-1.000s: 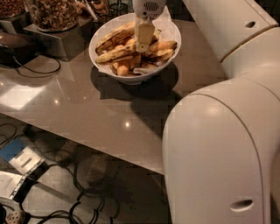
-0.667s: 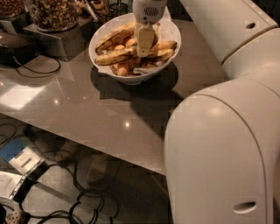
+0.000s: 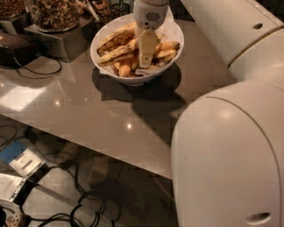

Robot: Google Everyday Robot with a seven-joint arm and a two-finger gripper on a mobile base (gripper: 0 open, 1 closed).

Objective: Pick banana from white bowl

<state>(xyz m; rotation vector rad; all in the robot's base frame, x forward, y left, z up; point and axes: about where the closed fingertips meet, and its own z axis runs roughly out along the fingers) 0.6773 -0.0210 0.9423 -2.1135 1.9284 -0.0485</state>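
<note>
- Where our cream-white gripper (image 3: 147, 55) points straight down, we see brown-spotted yellow bananas (image 3: 116, 51) lying directly beneath and beside it.
- We cannot tell how far it is open, or whether it holds anything.
- Under it, the large glossy white bowl (image 3: 141, 80) holds them, resting on a grey tabletop (image 3: 88, 115).
- Well to its left stands a glass jar of nuts (image 3: 53, 13).
</note>
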